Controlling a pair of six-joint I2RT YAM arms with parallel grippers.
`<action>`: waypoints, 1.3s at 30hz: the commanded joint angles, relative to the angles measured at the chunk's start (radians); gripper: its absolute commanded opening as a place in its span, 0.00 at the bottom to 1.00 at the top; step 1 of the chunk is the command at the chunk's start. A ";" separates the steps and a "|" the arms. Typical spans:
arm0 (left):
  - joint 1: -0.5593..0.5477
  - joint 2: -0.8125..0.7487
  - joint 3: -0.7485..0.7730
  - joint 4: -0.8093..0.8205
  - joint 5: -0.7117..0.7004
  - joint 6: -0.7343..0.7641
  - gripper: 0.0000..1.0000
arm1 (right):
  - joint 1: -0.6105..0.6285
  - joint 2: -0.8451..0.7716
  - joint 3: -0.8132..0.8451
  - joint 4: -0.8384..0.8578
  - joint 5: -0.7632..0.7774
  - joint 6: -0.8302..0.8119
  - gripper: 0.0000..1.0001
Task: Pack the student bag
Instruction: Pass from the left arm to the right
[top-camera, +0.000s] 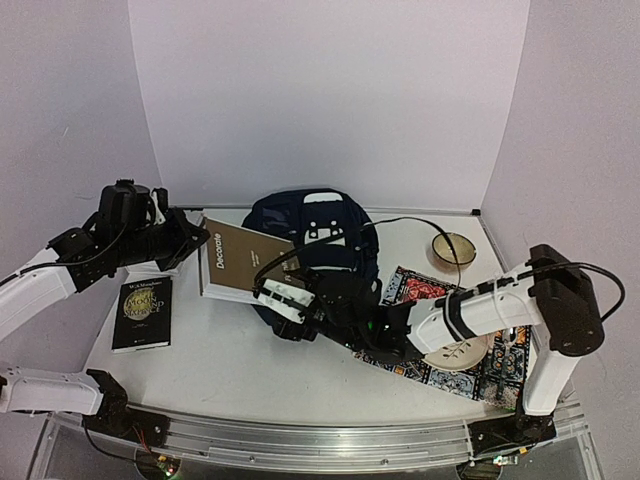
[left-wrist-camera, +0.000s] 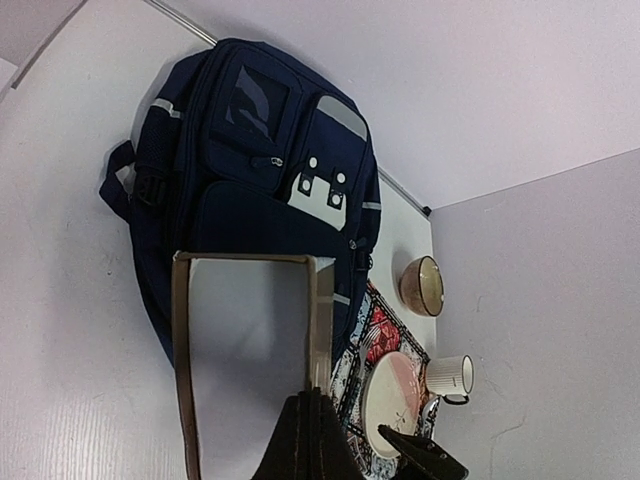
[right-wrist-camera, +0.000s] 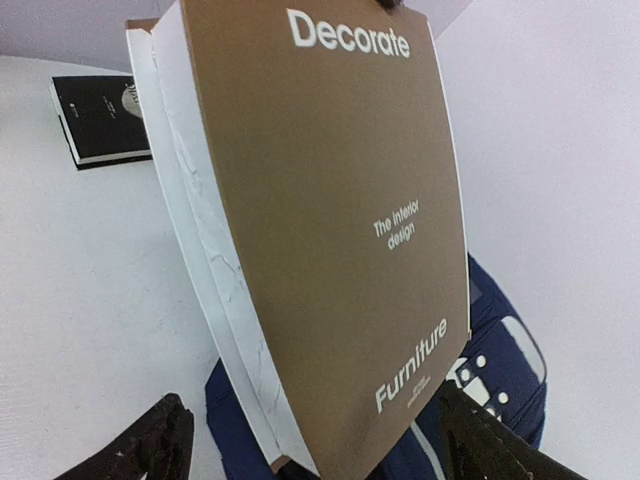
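The student bag is a dark navy backpack lying flat at the back middle of the table, also seen in the left wrist view and the right wrist view. A thick brown book titled "Decorate" is tilted up against the bag's left side. My left gripper is shut on the book's far edge, and its closed fingers show at the book's rim. My right gripper is open, one finger on each side of the book's lower end without touching it.
A black book lies flat at the left. Right of the bag, a patterned mat carries a pale plate and a fork. A brown bowl and a white ribbed mug stand nearby.
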 joint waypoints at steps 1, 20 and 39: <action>0.005 -0.010 -0.008 0.116 0.042 -0.050 0.00 | 0.015 0.074 0.037 0.169 0.133 -0.221 0.85; 0.005 -0.052 -0.038 0.137 0.081 -0.094 0.00 | 0.025 0.297 0.173 0.499 0.351 -0.568 0.74; 0.005 -0.116 -0.099 0.137 0.027 -0.128 0.29 | 0.025 0.239 0.170 0.529 0.327 -0.674 0.34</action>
